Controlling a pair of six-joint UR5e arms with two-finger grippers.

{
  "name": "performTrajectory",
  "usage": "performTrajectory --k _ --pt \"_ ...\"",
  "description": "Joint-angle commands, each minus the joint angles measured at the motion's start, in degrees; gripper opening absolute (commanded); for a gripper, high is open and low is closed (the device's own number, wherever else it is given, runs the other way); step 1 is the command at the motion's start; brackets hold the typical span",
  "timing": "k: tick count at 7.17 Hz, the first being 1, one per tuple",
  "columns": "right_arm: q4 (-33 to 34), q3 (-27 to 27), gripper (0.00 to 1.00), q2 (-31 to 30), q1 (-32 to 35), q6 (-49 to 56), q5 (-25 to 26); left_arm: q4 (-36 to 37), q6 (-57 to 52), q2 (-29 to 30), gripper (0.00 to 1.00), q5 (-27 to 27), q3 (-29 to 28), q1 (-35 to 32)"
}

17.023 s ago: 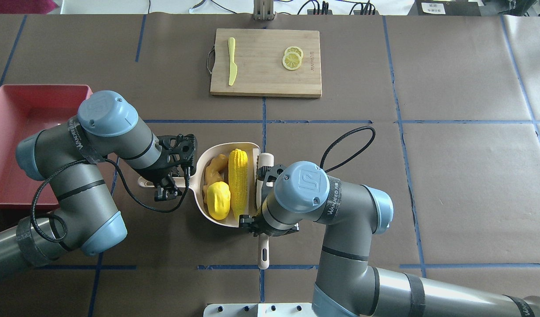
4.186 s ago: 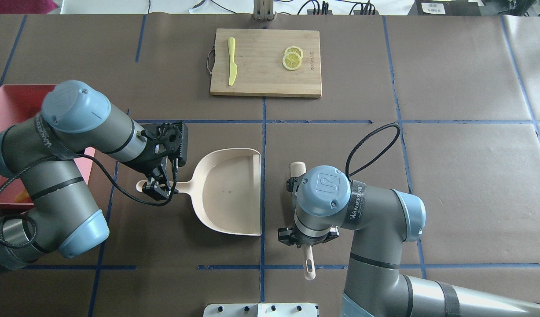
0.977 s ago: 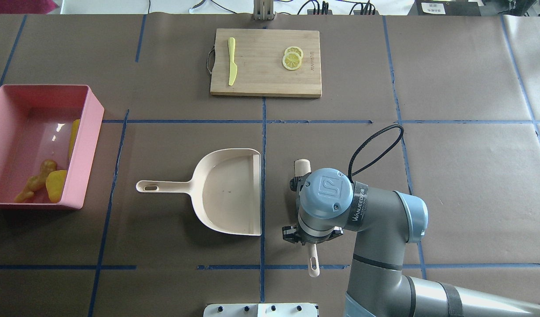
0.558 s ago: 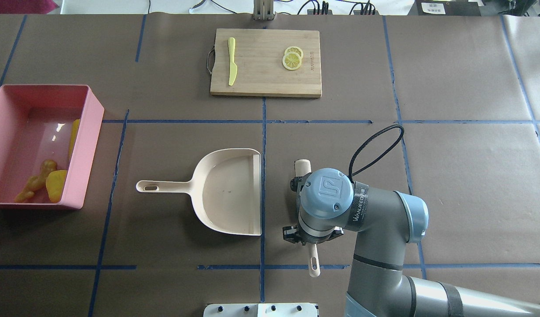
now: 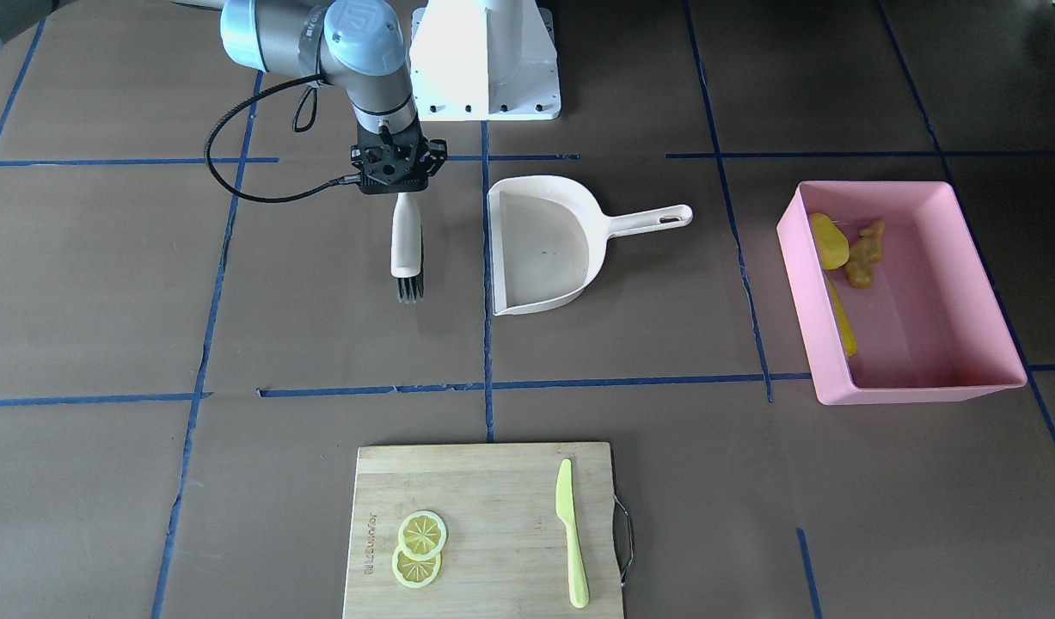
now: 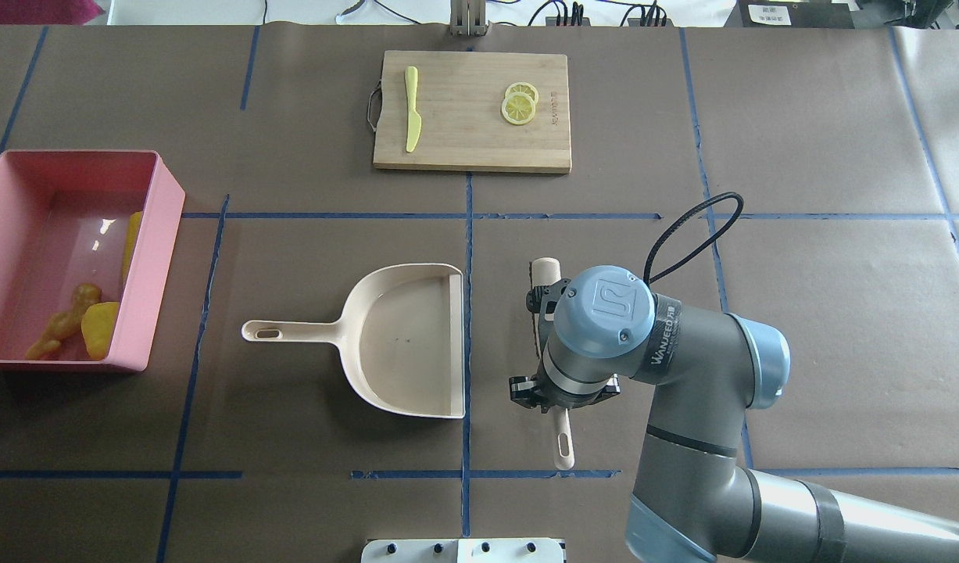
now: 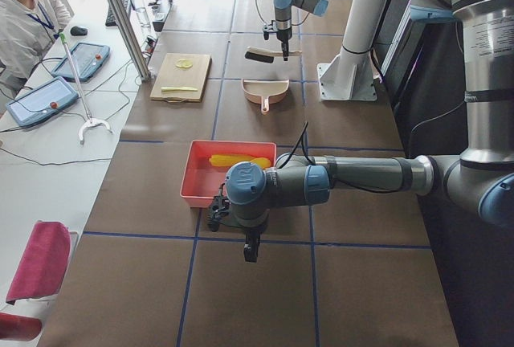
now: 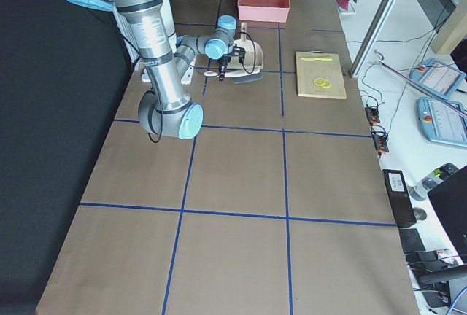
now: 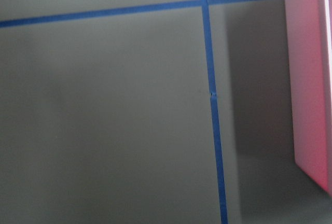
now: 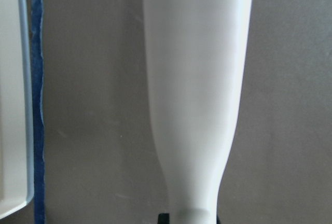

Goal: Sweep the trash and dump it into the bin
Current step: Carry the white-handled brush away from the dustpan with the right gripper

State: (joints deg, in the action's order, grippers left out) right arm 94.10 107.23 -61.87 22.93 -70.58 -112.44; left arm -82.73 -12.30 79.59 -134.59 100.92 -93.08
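The pink bin (image 6: 157,258) stands at the table's left end, and shows in the front view (image 5: 918,391) too. In it lie the corn cob (image 6: 132,238), the lumpy yellow vegetable (image 6: 100,328) and the ginger root (image 6: 63,322). My right gripper (image 6: 563,393) is shut on the handle of a cream brush (image 5: 406,245), right of the empty cream dustpan (image 6: 409,344). The right wrist view shows the brush handle (image 10: 197,79). My left gripper (image 7: 247,249) shows only in the exterior left view, beyond the bin's end; I cannot tell its state.
A wooden cutting board (image 6: 463,148) at the table's far side holds a lime-green knife (image 6: 411,109) and two lemon slices (image 6: 519,104). The left wrist view shows the bin's outer wall (image 9: 311,79) and blue tape lines. An operator sits at a side desk (image 7: 24,18).
The trash went from the dustpan into the bin. My left arm let go of the dustpan handle and left the overhead view. My right arm has shifted right with the brush.
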Motion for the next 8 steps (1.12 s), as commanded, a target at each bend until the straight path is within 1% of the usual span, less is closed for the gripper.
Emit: performTrajectory --k 1,3,4,5,6,8 --pt "0.4 2.3 0.00 -3.1 6.4 3.9 -6.4 -0.1 0.0 -0.1 1.00 -0.1 0.2 0.0" --pt "0.4 3.2 0.00 -6.6 12.4 6.3 -11.0 -0.3 0.0 -0.3 1.00 -0.1 0.3 0.0" --pt "0.4 5.2 0.00 -10.5 14.8 9.5 -11.6 -0.4 0.0 -0.3 1.00 -0.2 0.5 0.0" --pt "0.4 8.5 0.00 -16.9 17.3 16.3 -11.7 -0.4 0.0 -0.3 1.00 -0.2 0.6 0.0" --pt "0.1 9.5 0.00 -22.8 20.5 24.8 -12.1 -0.5 0.0 -0.3 1.00 -0.2 0.6 0.1" --pt "-0.3 9.5 0.00 -33.0 29.9 41.8 -15.4 -0.6 -0.1 -0.3 1.00 -0.2 0.9 0.1"
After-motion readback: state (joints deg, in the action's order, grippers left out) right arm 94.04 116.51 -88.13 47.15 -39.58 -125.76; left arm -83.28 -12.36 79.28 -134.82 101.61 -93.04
